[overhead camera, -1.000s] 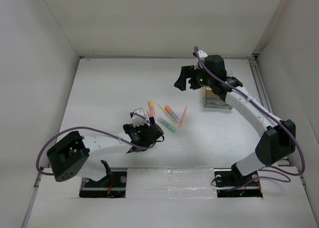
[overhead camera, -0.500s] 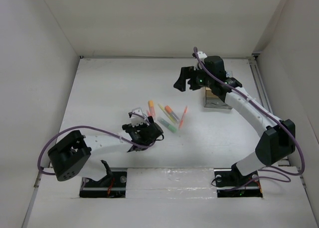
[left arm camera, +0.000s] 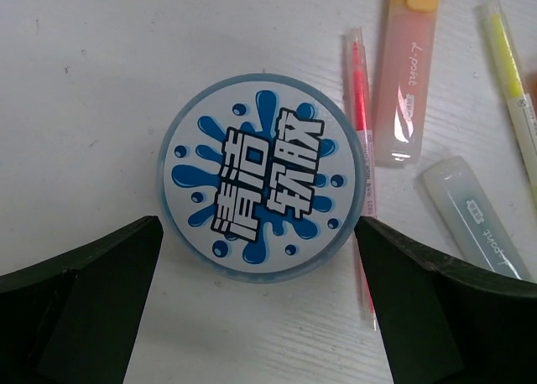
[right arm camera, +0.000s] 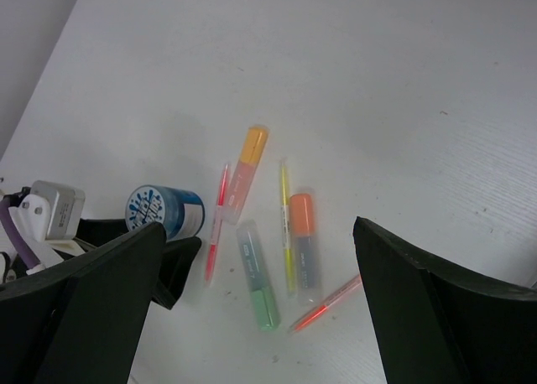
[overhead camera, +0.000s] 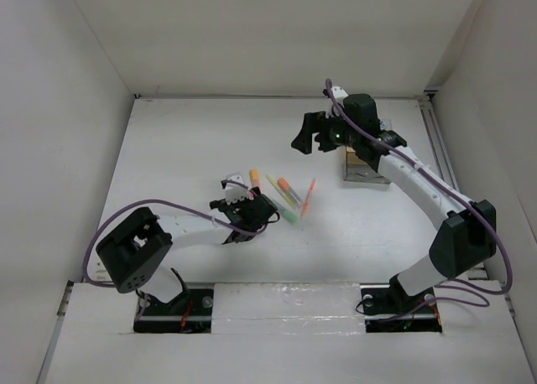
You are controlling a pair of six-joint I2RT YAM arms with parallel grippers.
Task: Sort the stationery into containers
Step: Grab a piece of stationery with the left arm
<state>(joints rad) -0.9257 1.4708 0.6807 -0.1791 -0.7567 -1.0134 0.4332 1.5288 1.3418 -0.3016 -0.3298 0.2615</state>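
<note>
Left gripper (left arm camera: 258,233), fingers spread, straddles the tub (left arm camera: 262,187) toward the table's (overhead camera: 168,141) near edge; the right arm (overhead camera: 419,183) hangs well away.

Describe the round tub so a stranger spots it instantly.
On the white table, find the pens scattered mid-table. Just left of them, between the fingers of the left claw, sits a round tub. Unlike the slim pens, it has a blue-splash lid with bold characters.
</note>
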